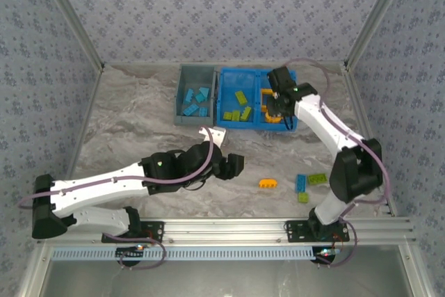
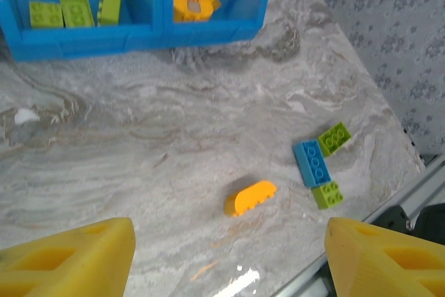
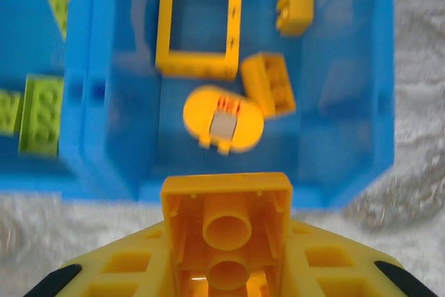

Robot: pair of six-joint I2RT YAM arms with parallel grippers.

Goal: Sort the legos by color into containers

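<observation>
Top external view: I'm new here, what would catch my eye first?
The bright blue bin at the far middle, with the right gripper holding an orange brick above its right compartment. Nearer, a curved orange brick, a blue brick and two lime bricks lie loose right of the open left gripper.

- We log the table [image 1: 139, 123] as grey-white marbled and the walls [image 1: 222, 12] as grey-blue with a small floral print.
- Grey bin [image 1: 191, 121] is plain grey; divided bin [image 1: 243, 126] is bright blue.
- Curved brick [image 2: 249, 197] is orange, long brick [image 2: 312, 163] blue, small bricks [image 2: 334, 137] lime.
- Square brick [image 3: 226, 220] is orange-yellow.
</observation>
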